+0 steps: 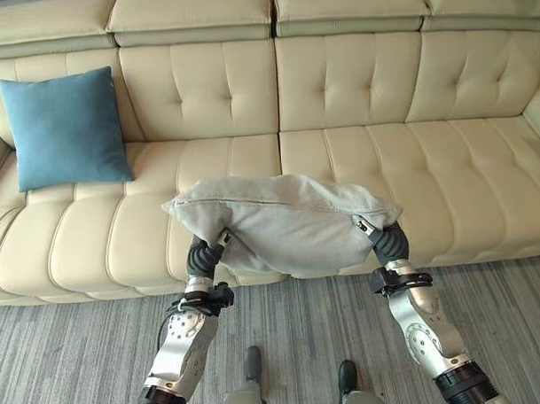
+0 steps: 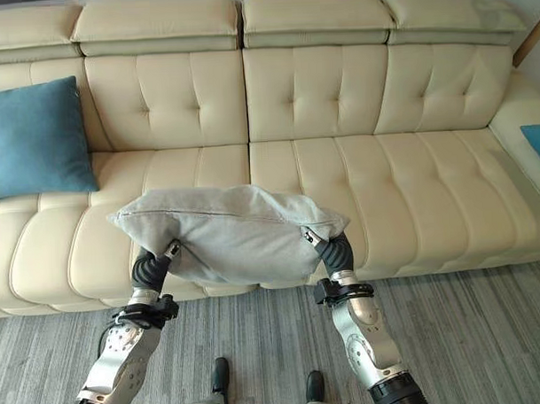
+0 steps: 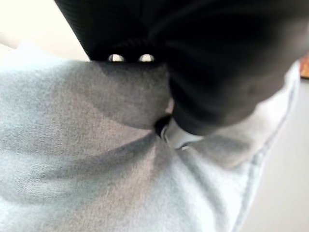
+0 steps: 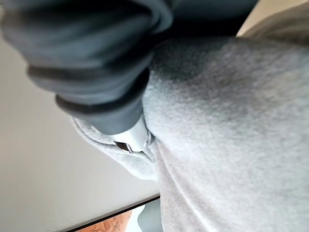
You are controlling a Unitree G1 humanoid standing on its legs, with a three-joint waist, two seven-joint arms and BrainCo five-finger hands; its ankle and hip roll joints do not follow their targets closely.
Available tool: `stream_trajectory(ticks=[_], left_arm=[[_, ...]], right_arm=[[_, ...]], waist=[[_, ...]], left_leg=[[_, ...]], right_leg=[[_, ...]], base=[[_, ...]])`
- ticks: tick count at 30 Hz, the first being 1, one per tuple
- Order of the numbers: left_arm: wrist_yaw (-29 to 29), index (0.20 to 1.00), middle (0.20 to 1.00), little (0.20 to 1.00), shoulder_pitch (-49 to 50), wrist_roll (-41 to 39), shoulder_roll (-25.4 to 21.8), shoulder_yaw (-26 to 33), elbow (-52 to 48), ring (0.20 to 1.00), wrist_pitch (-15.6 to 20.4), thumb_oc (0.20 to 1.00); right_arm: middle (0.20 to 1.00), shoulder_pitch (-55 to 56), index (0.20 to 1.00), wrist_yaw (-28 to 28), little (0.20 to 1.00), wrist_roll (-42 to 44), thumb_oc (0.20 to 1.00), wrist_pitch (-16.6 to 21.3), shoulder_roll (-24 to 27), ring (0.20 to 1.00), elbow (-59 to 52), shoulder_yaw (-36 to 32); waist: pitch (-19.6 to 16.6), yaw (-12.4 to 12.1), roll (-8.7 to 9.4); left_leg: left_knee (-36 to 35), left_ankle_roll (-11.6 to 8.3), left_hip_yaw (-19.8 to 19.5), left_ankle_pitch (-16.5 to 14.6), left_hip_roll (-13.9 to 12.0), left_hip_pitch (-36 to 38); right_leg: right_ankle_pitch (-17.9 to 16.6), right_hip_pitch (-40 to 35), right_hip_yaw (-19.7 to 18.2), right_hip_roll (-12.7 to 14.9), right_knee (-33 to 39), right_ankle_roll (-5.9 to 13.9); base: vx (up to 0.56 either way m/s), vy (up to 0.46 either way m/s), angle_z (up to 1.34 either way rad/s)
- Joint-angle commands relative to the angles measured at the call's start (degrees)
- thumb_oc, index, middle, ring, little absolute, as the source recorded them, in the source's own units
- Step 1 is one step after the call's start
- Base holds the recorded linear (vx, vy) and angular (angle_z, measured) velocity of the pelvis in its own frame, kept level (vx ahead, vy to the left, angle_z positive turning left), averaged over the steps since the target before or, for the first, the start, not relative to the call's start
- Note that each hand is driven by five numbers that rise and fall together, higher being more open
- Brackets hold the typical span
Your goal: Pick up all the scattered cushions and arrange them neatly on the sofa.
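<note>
With the grey cushion carried between the left hand and right hand, finger state indeterminate, above the sofa seat's front edge, next comes placement against the backrest beside the blue cushion

sofa: cream, button-tufted
held cushion: plain light grey
cushion on the sofa's left seat: plain blue
floor: grey, streaked in fine lines
</note>
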State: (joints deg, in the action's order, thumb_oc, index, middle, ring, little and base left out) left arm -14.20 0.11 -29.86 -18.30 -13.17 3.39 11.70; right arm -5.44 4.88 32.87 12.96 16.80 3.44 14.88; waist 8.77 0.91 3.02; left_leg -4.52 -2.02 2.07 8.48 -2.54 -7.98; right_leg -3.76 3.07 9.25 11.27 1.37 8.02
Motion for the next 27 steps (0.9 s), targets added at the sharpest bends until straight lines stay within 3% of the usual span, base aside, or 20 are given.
stream_trajectory(ticks=[1, 3, 4, 7, 9, 13, 15, 19, 20, 25, 26, 27], left_arm=[[1.20, 0.200, 0.200, 0.200, -3.02, 3.91, -0.09, 0.44, -5.51, 0.200, 2.97, 0.200], [1.34, 0.200, 0.200, 0.200, -2.76, 4.27, 0.14, 0.81, -5.03, 0.200, 2.72, 0.200], [1.35, 0.200, 0.200, 0.200, -2.75, 4.28, 0.17, 0.81, -5.03, 0.200, 2.72, 0.200], [0.98, 0.200, 0.200, 0.200, -2.75, 4.24, 0.78, 2.12, -5.43, 0.200, 2.24, 0.200], [0.80, 0.200, 0.200, 0.200, -3.55, 4.82, 1.17, 2.28, -4.57, 0.200, 2.02, 0.200], [1.52, 0.200, 0.200, 0.200, -4.13, 4.99, 1.83, 2.42, -4.30, 0.200, 2.61, 0.200], [2.06, 0.200, 0.200, 0.200, -3.56, 5.00, 2.46, 2.68, -5.08, 0.200, 2.54, 0.200], [2.33, 0.200, 0.200, 0.200, -2.94, 4.20, 3.09, 2.58, -4.50, 0.200, 2.24, 0.200], [2.21, 0.200, 0.200, 0.200, -2.67, 4.16, 3.22, 2.75, -4.39, 0.200, 2.28, 0.200], [2.40, 0.200, 0.200, 0.200, -1.81, 3.92, 3.19, 2.95, -4.53, 0.200, 1.90, 0.200], [2.24, 0.200, 0.200, 0.200, -1.61, 4.04, 3.17, 3.02, -4.53, 0.200, 1.60, 0.200], [2.13, 0.200, 0.200, 0.200, -1.34, 3.94, 3.16, 3.20, -4.64, 0.200, 1.46, 0.200]], right_arm=[[0.200, -1.11, 0.200, -1.10, 0.200, -3.88, 0.200, 2.64, -1.27, 0.200, -7.45, -0.51], [0.200, -0.11, 0.200, -1.03, 0.200, -3.86, 0.200, 2.65, -1.96, 0.200, -7.28, -0.77], [0.200, -0.09, 0.200, -1.03, 0.200, -3.86, 0.200, 2.64, -1.93, 0.200, -7.30, -0.76], [0.200, -0.60, 0.200, -0.87, 0.200, -3.09, 0.200, 2.73, -1.43, 0.200, -6.71, -0.50], [0.200, -0.29, 0.200, -0.24, 0.200, -4.65, 0.200, 2.60, -0.77, 0.200, -6.29, -1.16], [0.200, 1.10, 0.200, -0.32, 0.200, -4.69, 0.200, 2.73, -0.38, 0.200, -5.99, -2.23], [0.200, 3.00, 0.200, -0.51, 0.200, -4.81, 0.200, 2.79, 0.73, 0.200, -6.01, -3.69], [0.200, 3.91, 0.200, -0.87, 0.200, -4.20, 0.200, 2.51, 2.05, 0.200, -5.59, -4.22], [0.200, 4.08, 0.200, -0.82, 0.200, -4.31, 0.200, 2.24, 2.45, 0.200, -5.63, -4.23], [0.200, 3.74, 0.200, -0.73, 0.200, -4.25, 0.200, 1.82, 2.82, 0.200, -5.25, -4.29], [0.200, 3.60, 0.200, -0.63, 0.200, -4.19, 0.200, 1.82, 2.80, 0.200, -5.13, -4.18], [0.200, 3.49, 0.200, -0.58, 0.200, -4.14, 0.200, 1.58, 2.84, 0.200, -5.06, -4.09]], waist=[[-0.94, -0.99, 0.25], [0.03, -0.39, -0.73], [0.09, -0.43, -0.78], [0.65, 0.77, -0.55], [0.90, 1.72, -0.12], [-0.11, 2.11, 0.84], [-1.54, 2.91, 0.83], [-1.85, 3.06, 0.34], [-1.50, 2.67, 0.32], [-1.07, 1.56, 1.68], [-0.85, 1.13, 1.95], [-0.70, 0.38, 1.64]], left_leg=[[5.76, 0.78, -0.41, -12.74, 0.07, 3.72], [4.75, 1.24, 0.39, -12.80, -0.43, 5.61], [4.66, 1.18, 0.42, -12.85, -0.51, 5.77], [2.98, 0.72, 1.85, -13.34, 0.03, 8.16], [3.04, 0.60, 1.50, -14.23, 0.47, 9.44], [3.55, -0.30, 0.93, -15.65, 0.56, 10.88], [5.76, -1.96, 1.23, -16.66, -1.47, 12.01], [13.96, -3.53, 0.67, -13.78, -2.44, 10.36], [18.19, -3.72, 0.54, -11.74, -2.63, 8.08], [17.71, -2.32, 0.57, -14.21, -1.71, 1.75], [16.46, -2.33, 0.36, -13.64, -1.54, -0.13], [13.19, -2.65, -0.20, -11.00, -1.73, -2.02]], right_leg=[[0.41, 5.61, -4.57, 2.30, -12.13, 3.97], [2.93, 10.01, -4.94, -0.37, -16.88, 2.92], [3.11, 10.00, -4.95, -0.45, -17.09, 2.86], [3.19, 14.21, -2.09, -5.05, -10.94, 1.35], [2.68, 15.85, -1.30, -6.62, -8.73, 1.47], [2.84, 12.21, -1.62, -7.32, -6.21, 0.06], [4.10, 9.02, -0.93, -8.54, -5.60, -1.46], [5.61, 5.75, -0.24, -9.41, -5.04, -3.24], [6.50, 4.16, -0.01, -9.25, -4.52, -3.85], [7.57, 1.65, -0.43, -7.61, -3.38, -3.74], [7.80, 0.94, -0.57, -7.37, -3.08, -3.63], [8.21, -0.29, -0.87, -7.68, -2.49, -3.63]], base=[[-0.03, 0.111, -0.11], [0.06, 0.102, -0.56], [0.13, 0.061, -0.62], [0.13, -0.044, -0.16], [0.15, -0.076, 0.08], [0.22, -0.135, 0.32], [0.38, -0.271, 0.16], [0.24, -0.167, 0.20], [0.15, -0.103, 0.02], [0.14, -0.035, 0.06], [0.20, 0.026, 0.00], [0.16, 0.027, -0.04]])
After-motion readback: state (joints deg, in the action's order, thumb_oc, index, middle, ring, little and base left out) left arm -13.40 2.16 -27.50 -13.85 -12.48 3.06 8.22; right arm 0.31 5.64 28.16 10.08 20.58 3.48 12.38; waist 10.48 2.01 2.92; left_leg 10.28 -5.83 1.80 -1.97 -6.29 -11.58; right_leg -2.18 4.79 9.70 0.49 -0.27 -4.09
